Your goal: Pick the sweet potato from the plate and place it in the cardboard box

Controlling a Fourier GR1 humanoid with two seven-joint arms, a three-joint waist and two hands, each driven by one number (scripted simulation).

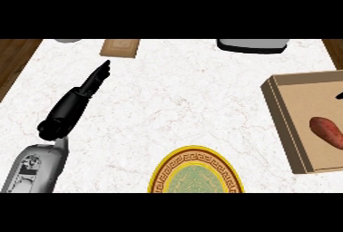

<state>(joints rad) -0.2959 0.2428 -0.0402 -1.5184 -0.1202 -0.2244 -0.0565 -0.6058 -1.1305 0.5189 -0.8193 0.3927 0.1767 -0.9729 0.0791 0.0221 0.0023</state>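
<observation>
- Since the sweet potato already lies inside the cardboard box at the right edge, the placing step looks done.
- The plate, near the bottom edge, holds nothing.
- The left hand rests over the bench, fingers straight and pressed together.
- A dark tip at the box's right edge may be the right hand; I cannot tell its state.
- Next: withdraw.
- White marbled bench, wooden floor at the corners.
</observation>
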